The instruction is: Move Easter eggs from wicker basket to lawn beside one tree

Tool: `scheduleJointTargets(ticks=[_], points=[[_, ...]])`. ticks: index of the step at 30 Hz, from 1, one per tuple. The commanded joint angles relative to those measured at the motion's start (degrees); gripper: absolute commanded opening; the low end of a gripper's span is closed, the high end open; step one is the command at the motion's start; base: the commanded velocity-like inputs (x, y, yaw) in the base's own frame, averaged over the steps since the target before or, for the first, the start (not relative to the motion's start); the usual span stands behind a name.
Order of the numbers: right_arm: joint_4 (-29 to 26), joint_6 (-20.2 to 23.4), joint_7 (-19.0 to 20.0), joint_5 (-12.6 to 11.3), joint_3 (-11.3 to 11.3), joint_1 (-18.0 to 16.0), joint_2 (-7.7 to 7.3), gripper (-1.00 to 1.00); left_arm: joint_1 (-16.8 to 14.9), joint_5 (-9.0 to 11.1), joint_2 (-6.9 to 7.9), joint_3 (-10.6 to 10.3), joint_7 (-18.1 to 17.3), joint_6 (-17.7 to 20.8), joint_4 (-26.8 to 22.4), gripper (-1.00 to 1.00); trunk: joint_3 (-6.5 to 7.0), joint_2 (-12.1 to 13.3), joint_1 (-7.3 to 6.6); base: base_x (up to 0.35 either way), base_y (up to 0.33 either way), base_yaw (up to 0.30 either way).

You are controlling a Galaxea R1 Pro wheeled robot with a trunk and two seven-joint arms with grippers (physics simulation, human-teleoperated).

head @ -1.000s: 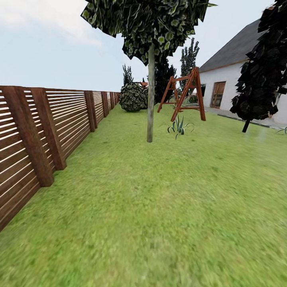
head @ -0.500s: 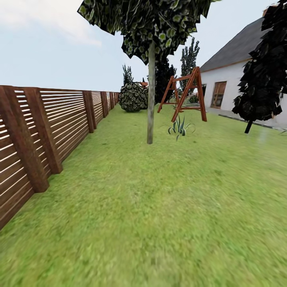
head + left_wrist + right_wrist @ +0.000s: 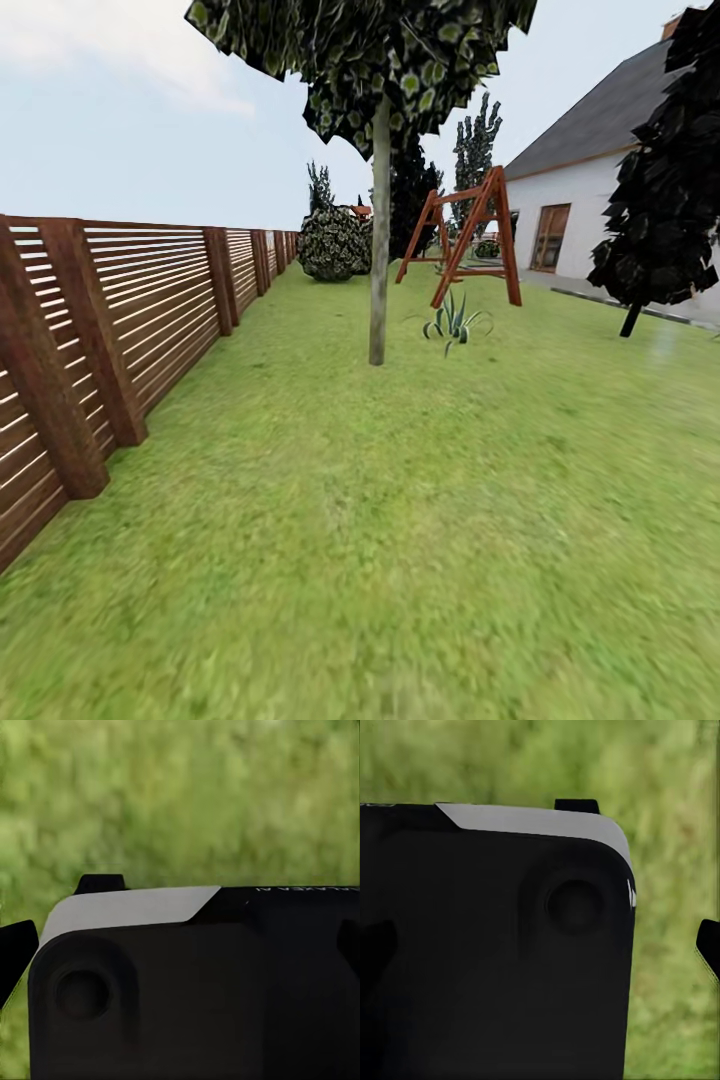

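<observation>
The Easter eggs and the wicker basket are out of view. In the head view the lawn (image 3: 400, 520) stretches ahead through the garden. A tree (image 3: 378, 250) with a slim pale trunk and dark, yellow-flecked leaf clumps stands in the middle distance, slightly right of centre. In the left wrist view a dark fingertip (image 3: 13, 958) shows at the frame's edge over blurred grass. The right wrist view has a dark fingertip (image 3: 709, 945) at its edge as well. A black part of the robot hides the rest of each gripper, so neither state can be read.
A brown slatted fence (image 3: 150, 300) runs along the left. Past the tree stand a spiky plant (image 3: 452, 325), a red-brown swing frame (image 3: 465, 240) and a round bush (image 3: 332, 243). A dark conifer (image 3: 660, 190) and a white house (image 3: 570, 215) are at the right.
The whole head view has shifted: the fence posts slide left and down, and the tree looms slightly larger, so the camera has moved forward. Nothing in the garden itself has moved.
</observation>
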Motion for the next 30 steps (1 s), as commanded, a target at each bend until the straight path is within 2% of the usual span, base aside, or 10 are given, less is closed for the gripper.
scheduleJointTargets(ticks=[1,19,30], points=[[0.06,-0.20,-0.01,0.02,0.00,-0.03,0.00,1.00,0.03,0.02,-0.01,0.02,0.03,0.03,-0.12,1.00,-0.05,-0.02,0.03,0.330,0.000,0.000],[0.06,-0.20,-0.01,0.02,0.00,-0.03,0.00,1.00,0.02,0.02,-0.13,0.09,0.03,0.03,-0.09,1.00,-0.05,-0.02,0.03,0.330,-0.014,0.000],[0.06,-0.19,-0.01,0.02,0.00,-0.03,0.00,1.00,0.00,0.02,-0.25,0.08,0.03,0.03,-0.05,1.00,-0.05,-0.02,0.03,0.285,-0.166,0.000]])
